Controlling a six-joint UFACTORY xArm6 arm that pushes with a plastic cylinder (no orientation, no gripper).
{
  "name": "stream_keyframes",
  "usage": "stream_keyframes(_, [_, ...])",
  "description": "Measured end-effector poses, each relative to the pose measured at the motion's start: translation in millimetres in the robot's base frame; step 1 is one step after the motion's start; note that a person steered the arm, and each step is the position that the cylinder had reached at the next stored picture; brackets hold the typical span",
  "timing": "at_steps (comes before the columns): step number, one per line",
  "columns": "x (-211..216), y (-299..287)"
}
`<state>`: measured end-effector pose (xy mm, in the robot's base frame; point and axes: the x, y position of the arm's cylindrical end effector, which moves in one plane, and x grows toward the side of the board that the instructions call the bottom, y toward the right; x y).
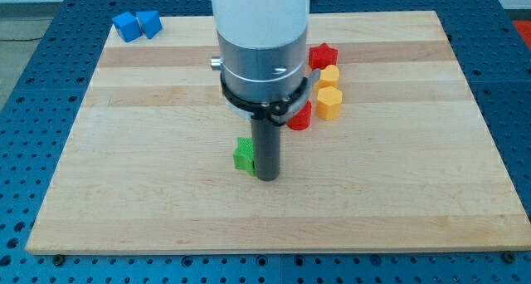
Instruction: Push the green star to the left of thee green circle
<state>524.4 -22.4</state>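
A green block (243,154), partly hidden by the rod so its shape is hard to make out, lies near the middle of the wooden board (124,151). My tip (267,178) rests on the board right against the green block's right side. No second green block shows; the arm's white body covers the board behind the rod.
A red star (323,56), two yellow blocks (329,76) (329,103) and a red block (300,116) cluster to the right of the arm. Blue blocks (137,25) sit at the board's top left corner.
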Motion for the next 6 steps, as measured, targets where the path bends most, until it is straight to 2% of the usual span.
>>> stream_keyframes(3, [-23.7, -60.1])
stream_keyframes(6, [-39.3, -68.2])
